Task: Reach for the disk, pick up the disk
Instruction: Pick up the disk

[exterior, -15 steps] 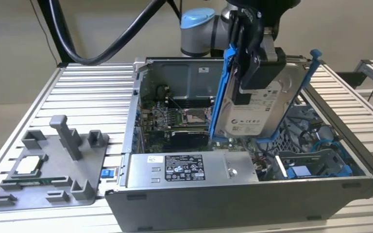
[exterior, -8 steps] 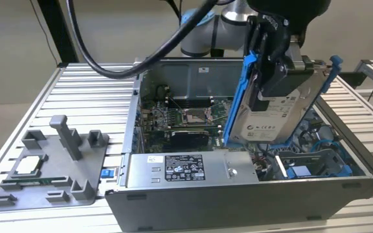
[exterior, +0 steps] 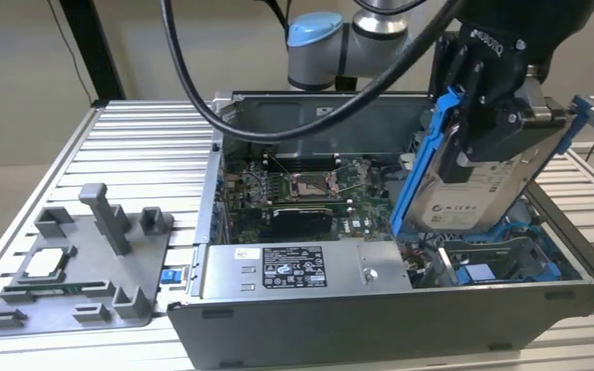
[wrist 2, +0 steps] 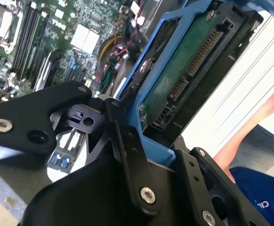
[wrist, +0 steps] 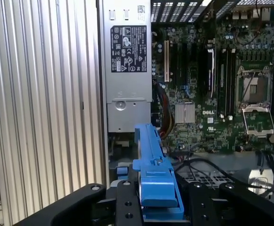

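Note:
The disk [exterior: 469, 197] is a silver hard drive with a white label and blue rails. It hangs tilted, nearly on edge, above the right end of the open computer case [exterior: 380, 321]. My gripper [exterior: 495, 139] is shut on its upper part, with black fingers on both faces. In the second wrist view the disk's green circuit board [wrist 2: 186, 66] and blue rail sit between my gripper's [wrist 2: 161, 143] fingers. The first wrist view looks down along one blue rail of the disk [wrist: 152, 160], which is clamped in my gripper [wrist: 158, 203].
Below lie the motherboard [exterior: 297, 185], the power supply [exterior: 297, 267] and a drive bay with blue parts [exterior: 493, 272]. A grey fixture [exterior: 101, 267] with upright posts and a small square chip [exterior: 47, 264] sits on the slatted metal table [exterior: 142, 143]. A person's arm [wrist 2: 247, 139] is nearby.

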